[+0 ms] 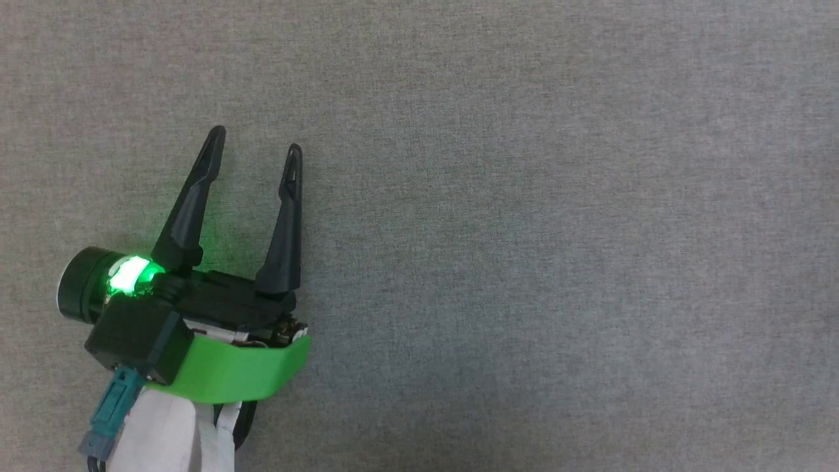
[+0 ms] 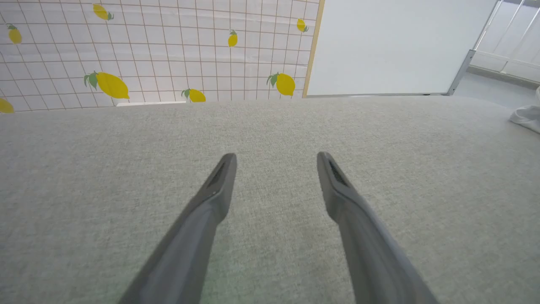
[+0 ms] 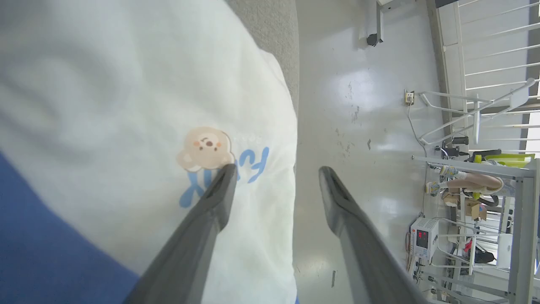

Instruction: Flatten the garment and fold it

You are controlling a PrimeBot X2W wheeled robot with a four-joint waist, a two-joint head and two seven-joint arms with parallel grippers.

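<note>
Obs.: left gripper [image 1: 255,140] hovers low over the grey cloth-covered table [image 1: 524,196], its two dark fingers spread wide with nothing between them. The stretch of table under the head camera carries no fabric.

Right gripper [image 3: 277,168] is likewise spread and grips nothing. One finger lies across the garment [image 3: 126,84] and the other stands out over the shiny floor [image 3: 337,105]. The garment is at the table's edge on the robot's right, white body up, with the small bear-and-letters logo [image 3: 205,147] just beside the fingertip and a royal-blue panel [image 3: 42,236] nearer the wrist.

A white scrap [image 2: 525,118] at the far right of the left wrist view is probably the same shirt, but it is too small to be sure.

Progress, my reading: the white area looks smooth, but its outline is cut off, so I cannot tell whether it is spread flat or folded. Neither gripper has hold of it. Left to do, at the least: bring it onto the open table, spread it, then fold.
</note>
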